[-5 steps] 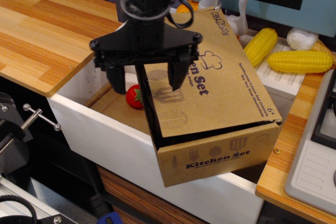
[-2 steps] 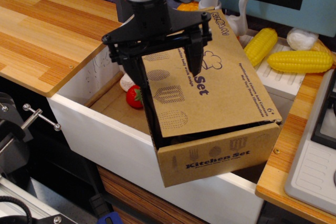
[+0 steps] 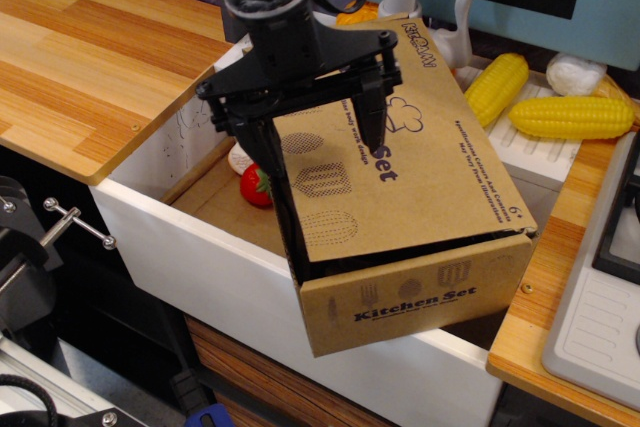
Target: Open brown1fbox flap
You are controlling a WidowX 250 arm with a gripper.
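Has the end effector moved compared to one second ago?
Yes. Against the still brown1fbox, the end effector went right, from the strawberry side onto the flap, its fingers straddling the flap's left edge.

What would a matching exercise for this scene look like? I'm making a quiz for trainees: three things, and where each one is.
Things:
1. gripper
2. strawberry
3. corn cobs

Places:
A. on the white rack right of the box
B. straddling the left edge of the box's lid
C. down in the sink, left of the box

Pairs: 1-B, 2-C, 3-A
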